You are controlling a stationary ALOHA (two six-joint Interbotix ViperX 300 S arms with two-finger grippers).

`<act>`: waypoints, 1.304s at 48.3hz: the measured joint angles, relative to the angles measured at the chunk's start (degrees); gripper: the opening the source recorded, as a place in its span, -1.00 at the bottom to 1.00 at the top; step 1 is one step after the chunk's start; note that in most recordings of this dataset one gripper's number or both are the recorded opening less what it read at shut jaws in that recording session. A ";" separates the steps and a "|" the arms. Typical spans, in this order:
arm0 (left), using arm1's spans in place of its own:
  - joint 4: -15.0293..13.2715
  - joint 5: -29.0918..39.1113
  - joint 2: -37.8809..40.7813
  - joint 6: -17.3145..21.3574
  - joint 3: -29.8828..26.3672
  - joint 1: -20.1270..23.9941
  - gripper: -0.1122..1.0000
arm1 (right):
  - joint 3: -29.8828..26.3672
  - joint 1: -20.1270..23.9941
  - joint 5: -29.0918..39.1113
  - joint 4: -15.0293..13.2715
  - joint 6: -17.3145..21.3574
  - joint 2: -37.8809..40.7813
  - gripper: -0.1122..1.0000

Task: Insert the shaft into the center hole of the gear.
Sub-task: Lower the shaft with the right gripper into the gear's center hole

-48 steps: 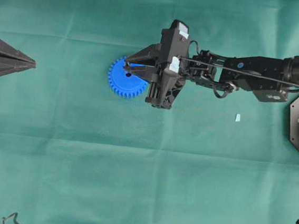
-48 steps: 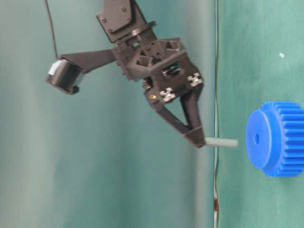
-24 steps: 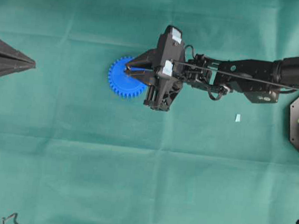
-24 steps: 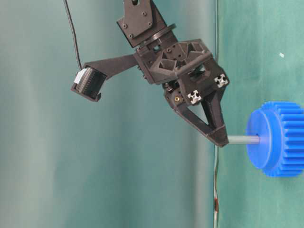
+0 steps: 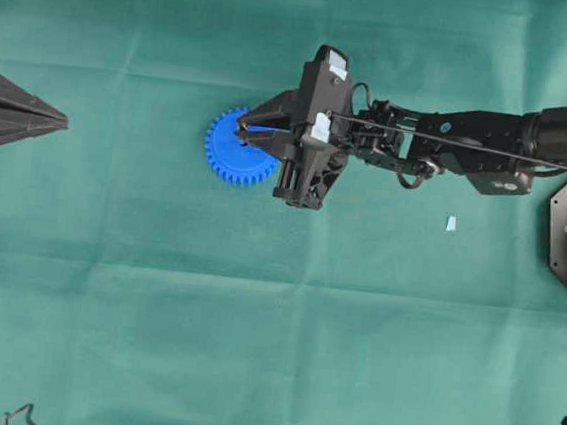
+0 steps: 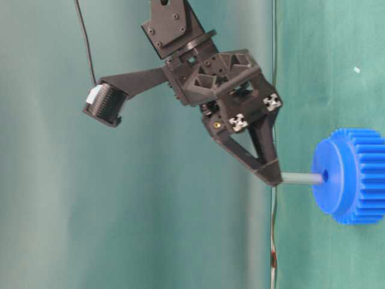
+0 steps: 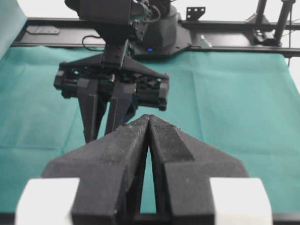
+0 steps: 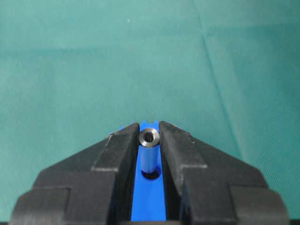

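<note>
Green cloth over worktop [image 5: 253,320], creased in bands. Pale blue chip [image 5: 451,224] lies on cloth well to the right of the work, apart from everything. Bent dark wire bit [image 5: 18,414] at bottom-left edge of overhead view. Black frame rails and cabling at far side, seen from left wrist cam. Gear lies betw. the two arms on the cloth; right arm's own body covers right part of gear from above. Gear [image 5: 237,148]: bright blue, round, many small teeth on rim, flat face w/ raised hub; lies flat on cloth left of centre. Shaft [image 6: 302,178]: slim grey-silver pin, shiny ring-shaped end [image 8: 149,137] w/ dark middle. Right claw [image 5: 243,135] pinches shaft near its top end, fingers pressed on both sides. In the table-level view the pin's far tip meets center hole [image 6: 325,176] at hub face; how deep it sits, can't tell. Pin lines up square to gear face. Left claw [image 7: 149,119] pressed together, holding nothing, parked at left edge well apart from gear, pointing toward it. No readable labels or writing; small pale tags on right wrist cam too blurred.
</note>
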 measured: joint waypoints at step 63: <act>0.00 0.26 0.00 0.00 0.09 0.00 -0.79 | -0.62 -0.26 -1.14 0.00 0.18 5.54 -0.50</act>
